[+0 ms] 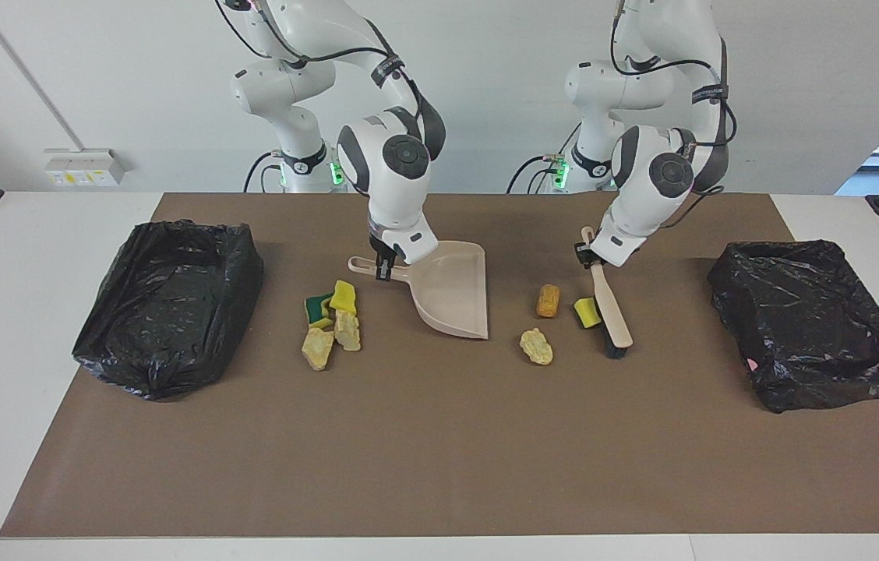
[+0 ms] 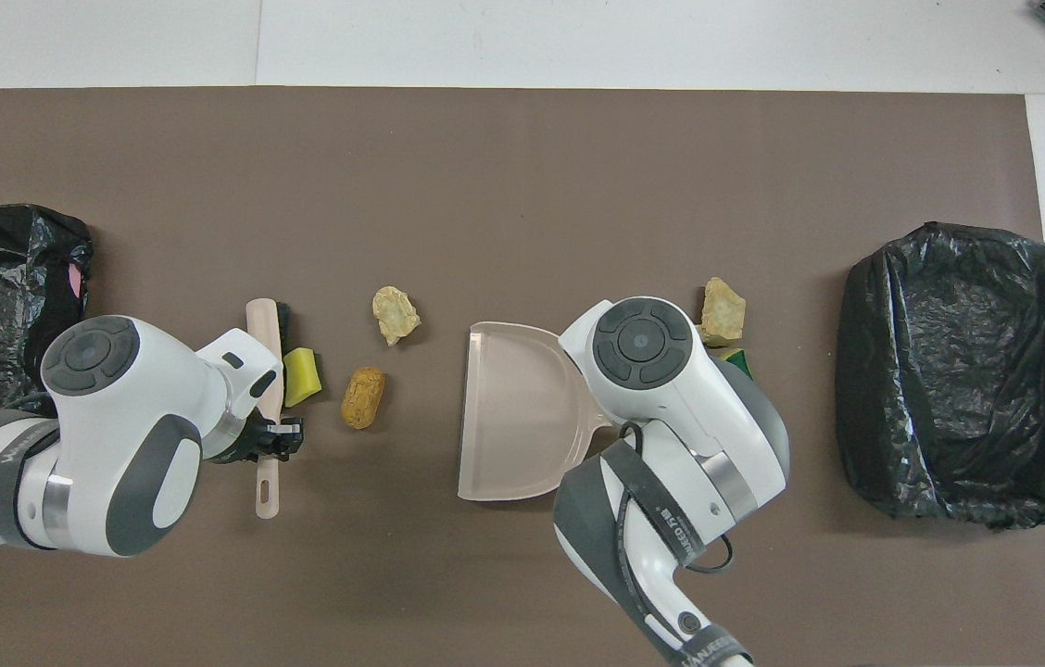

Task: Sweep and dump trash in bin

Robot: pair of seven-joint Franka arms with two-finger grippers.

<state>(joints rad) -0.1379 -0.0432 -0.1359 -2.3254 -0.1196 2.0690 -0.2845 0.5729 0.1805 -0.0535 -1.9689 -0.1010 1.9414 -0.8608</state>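
My right gripper (image 1: 385, 267) is shut on the handle of the beige dustpan (image 1: 451, 292), whose wide mouth faces the left arm's end; in the overhead view the arm hides that gripper above the dustpan (image 2: 513, 426). My left gripper (image 1: 586, 255) is shut on the brush (image 1: 611, 308) handle, bristles down on the mat. Three trash scraps lie between the tools: a yellow-green sponge bit (image 1: 586, 312) against the brush, a brown cork-like lump (image 1: 548, 301), and a pale chunk (image 1: 536, 347). A pile of trash (image 1: 330, 319) lies beside the dustpan toward the right arm's end.
One black-bagged bin (image 1: 167, 308) stands at the right arm's end of the brown mat and another bin (image 1: 813, 323) at the left arm's end. White table surrounds the mat (image 1: 439, 452).
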